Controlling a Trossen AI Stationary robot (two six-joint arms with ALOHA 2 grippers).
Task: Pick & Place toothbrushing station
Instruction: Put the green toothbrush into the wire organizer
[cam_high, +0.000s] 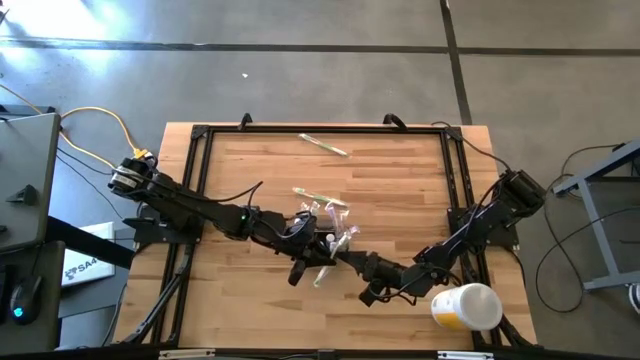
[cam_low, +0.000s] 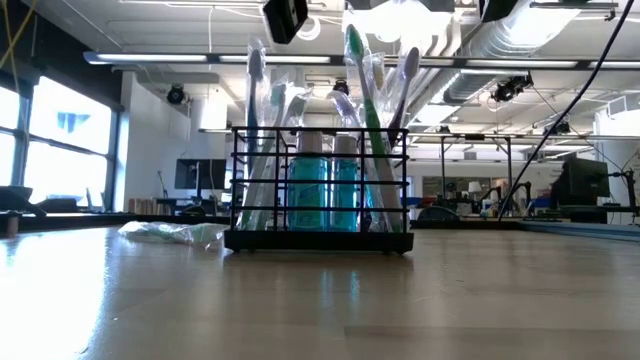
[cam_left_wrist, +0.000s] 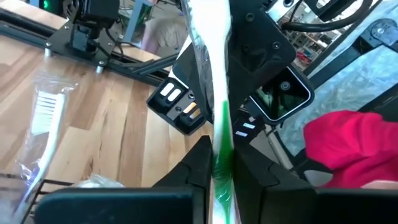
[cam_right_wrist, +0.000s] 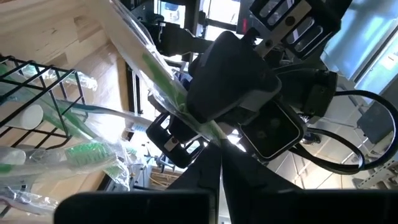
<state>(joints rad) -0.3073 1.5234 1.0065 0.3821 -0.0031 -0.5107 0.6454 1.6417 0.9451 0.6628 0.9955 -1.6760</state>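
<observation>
Fingers of the left gripper pinch a wrapped green brush by its handle, over the caddy near the table's middle. The right gripper sits just beside it, fingers pressed together; whether it also nips the same brush cannot be told from its wrist view.

Progress, judged: well along. The caddy stands upright and already stocked. Left to do: seat the held brush, then collect the strays.

Count:
- caddy: one
- blue bottles inside: two
- brushes standing in it: several, at least four (wrappers overlap, so exact number unclear)
- loose wrapped brushes on the table: two seen from above, one at the far edge, one by the caddy
- white-and-yellow cup: one, upright at the near right corner
</observation>
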